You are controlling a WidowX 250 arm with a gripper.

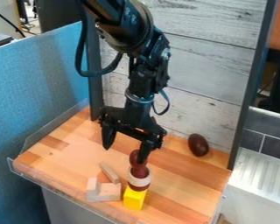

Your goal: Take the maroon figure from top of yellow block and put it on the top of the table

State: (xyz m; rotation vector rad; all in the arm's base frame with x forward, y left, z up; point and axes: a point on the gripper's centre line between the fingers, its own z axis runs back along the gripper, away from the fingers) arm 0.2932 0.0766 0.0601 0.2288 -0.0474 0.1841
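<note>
A: Camera view. Item one, the landmark?
B: One yellow block [134, 198], upright, near the front edge of the wooden surface [183, 192].
A: Item two?
B: One maroon figure [140, 172], rounded top, pale band about the middle, maroon base. Location: standing on top of the yellow block.
A: The claw [125, 155]. Condition?
B: Black, two-fingered, open, its fingers spread wide. Location: pointing down, above the block and mostly to its left as the camera sees it. One finger overlaps the figure's upper part, above the block; contact, cannot tell. The other is well apart from the figure, up and to the block's left.
A: Loose wooden stock?
B: Pale wooden pieces [109, 192], forming a stepped shape, just beside the yellow block on its left. One slim pale bar [110, 172], lying slantwise, behind those pieces and to the block's rear left.
A: Anything farther off?
B: One dark maroon egg-shaped object [197, 145], well behind the block and to its right, near the backboard [206, 83].
A: The backboard itself?
B: Whitish-grey wooden planks, upright, behind the yellow block.
</note>
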